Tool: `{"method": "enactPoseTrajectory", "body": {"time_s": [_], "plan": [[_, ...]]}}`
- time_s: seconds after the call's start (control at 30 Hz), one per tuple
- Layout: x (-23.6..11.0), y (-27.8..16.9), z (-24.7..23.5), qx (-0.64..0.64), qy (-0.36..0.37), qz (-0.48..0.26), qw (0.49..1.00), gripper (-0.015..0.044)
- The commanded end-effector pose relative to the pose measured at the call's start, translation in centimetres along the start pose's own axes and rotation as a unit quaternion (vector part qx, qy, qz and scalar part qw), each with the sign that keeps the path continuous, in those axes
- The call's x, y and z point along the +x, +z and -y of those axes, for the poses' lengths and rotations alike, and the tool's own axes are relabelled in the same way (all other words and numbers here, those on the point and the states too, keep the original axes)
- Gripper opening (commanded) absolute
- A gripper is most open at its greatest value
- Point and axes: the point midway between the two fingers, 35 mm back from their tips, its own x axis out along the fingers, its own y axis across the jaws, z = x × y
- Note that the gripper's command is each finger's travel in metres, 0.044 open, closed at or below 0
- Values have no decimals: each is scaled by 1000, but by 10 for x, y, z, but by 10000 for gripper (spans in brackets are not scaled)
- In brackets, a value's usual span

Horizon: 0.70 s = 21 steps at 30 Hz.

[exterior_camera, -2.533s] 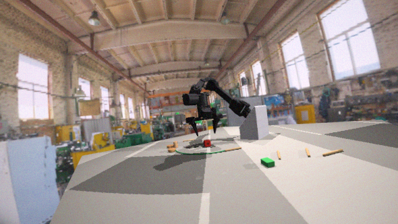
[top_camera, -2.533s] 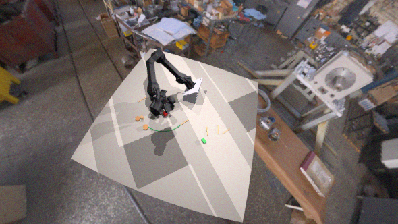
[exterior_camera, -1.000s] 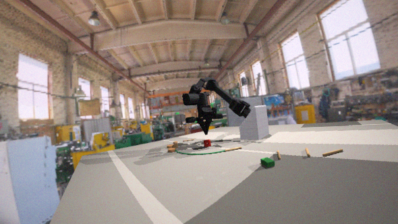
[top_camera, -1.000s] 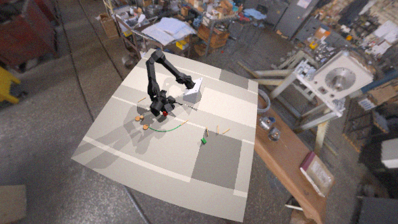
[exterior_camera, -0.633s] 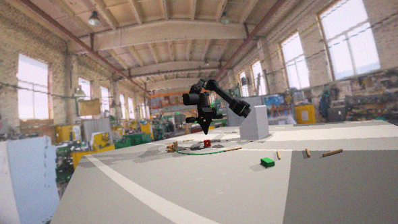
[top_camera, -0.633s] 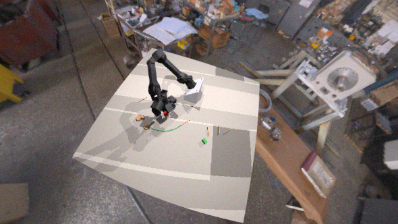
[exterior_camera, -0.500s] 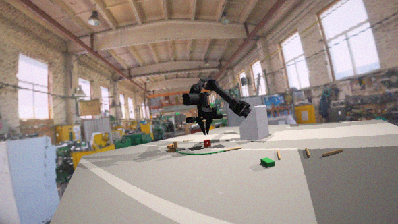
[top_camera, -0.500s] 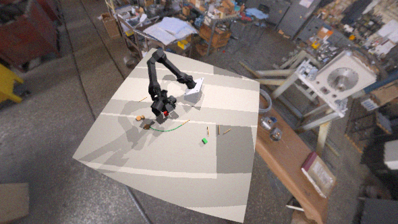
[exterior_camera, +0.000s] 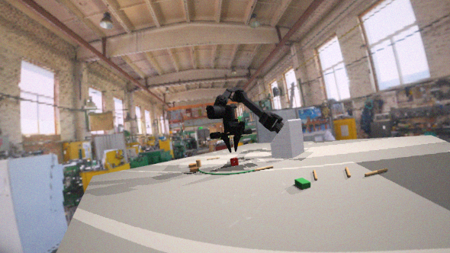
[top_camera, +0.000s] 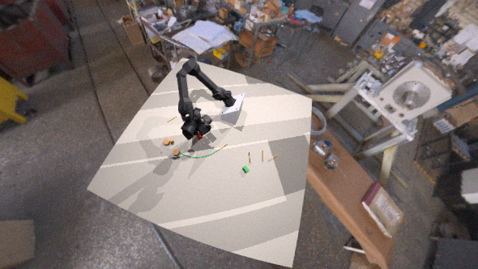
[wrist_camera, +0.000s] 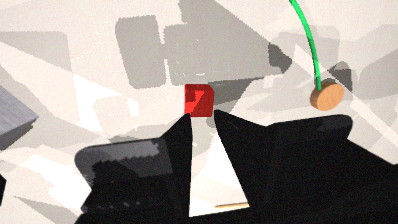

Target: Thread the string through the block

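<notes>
My gripper [top_camera: 196,133] [exterior_camera: 233,149] [wrist_camera: 202,116] hangs above the table with its fingers a narrow gap apart and nothing between them. A small red cube [top_camera: 199,136] [exterior_camera: 234,161] [wrist_camera: 199,100] lies on the table just under and beyond the fingertips. The green string [top_camera: 200,155] [exterior_camera: 225,173] [wrist_camera: 307,35] runs from the round wooden button [top_camera: 176,152] [wrist_camera: 327,96] to the thin stick [top_camera: 222,147] [exterior_camera: 264,168], which lies flat on the table. The pale grey block [top_camera: 232,109] [exterior_camera: 287,139] [wrist_camera: 12,117] stands behind the gripper.
Two small wooden discs [top_camera: 168,141] [exterior_camera: 194,166] lie near the button. Three loose sticks [top_camera: 262,155] [exterior_camera: 348,171] and a green cube [top_camera: 245,168] [exterior_camera: 302,183] lie to the right. Another loose stick [top_camera: 172,119] lies near the left edge.
</notes>
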Motion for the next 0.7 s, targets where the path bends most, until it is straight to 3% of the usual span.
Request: {"method": "enactPoseTrajectory", "body": {"time_s": [0.0,0.5,0.57,0.67], "plan": [[0,0,0,0,0,0,1000,5],[0,0,0,0,0,0,1000,0],[0,9,0,-42,0,2,999,53],[-1,50,-1,-225,1,7,974,131]]}}
